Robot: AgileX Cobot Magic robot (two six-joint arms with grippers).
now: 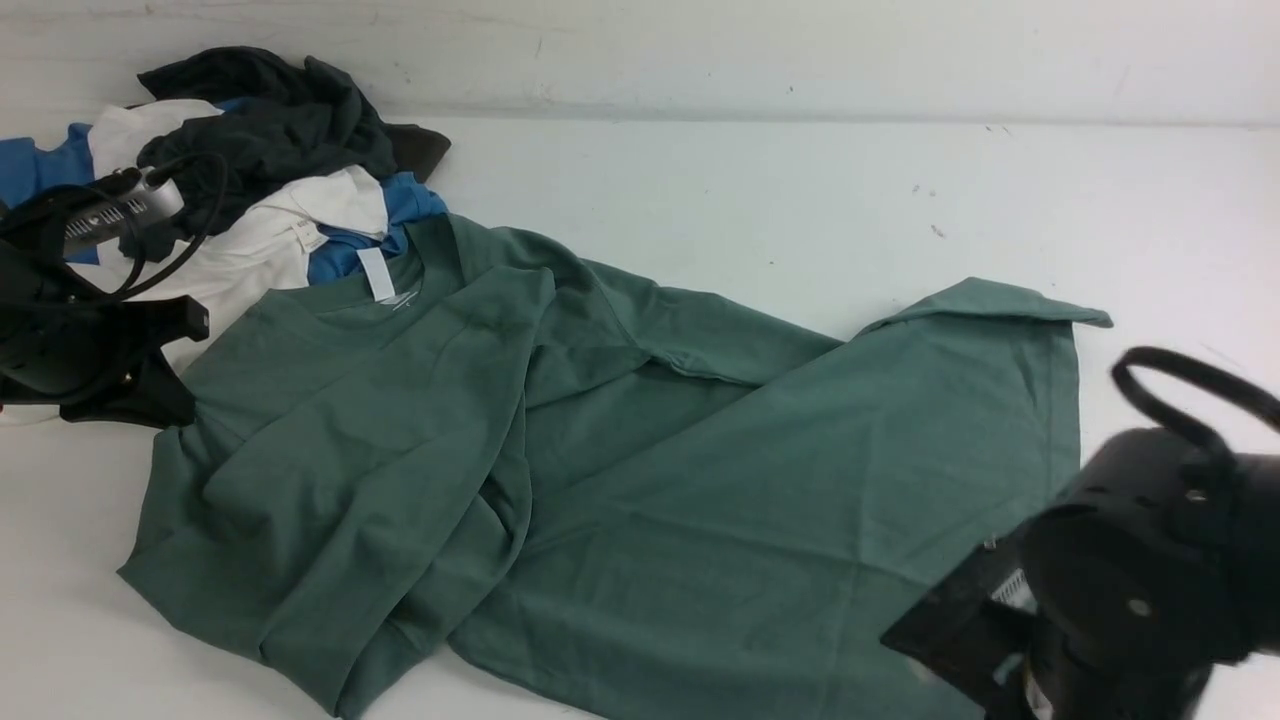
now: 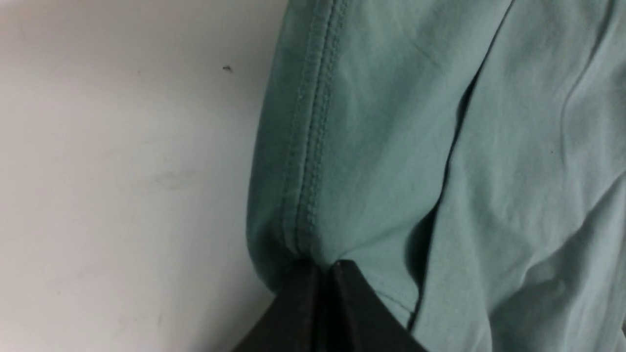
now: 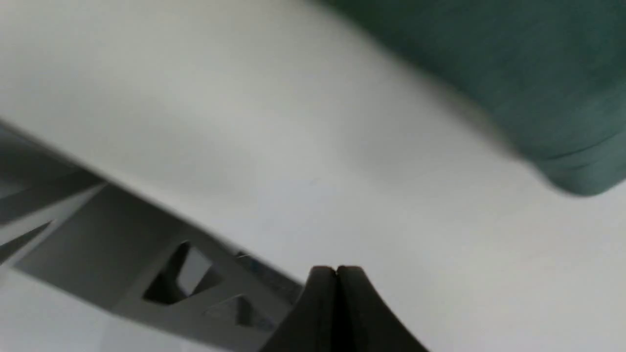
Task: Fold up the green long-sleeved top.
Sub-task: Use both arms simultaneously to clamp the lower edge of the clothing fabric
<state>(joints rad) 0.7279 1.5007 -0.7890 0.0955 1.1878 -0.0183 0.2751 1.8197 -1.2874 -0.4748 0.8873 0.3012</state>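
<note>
White table (image 1: 800, 190), front view: the green long-sleeved top (image 1: 620, 470) lies rumpled across its middle, its neck tag toward a pile of black, white and blue garments (image 1: 270, 170) at far left. The left wrist view shows the left gripper (image 2: 323, 268) pinched closed on the top's stitched hem. Only the right wrist view shows the right gripper (image 3: 336, 270) closed on nothing, above the table near a corner of the top.
</note>
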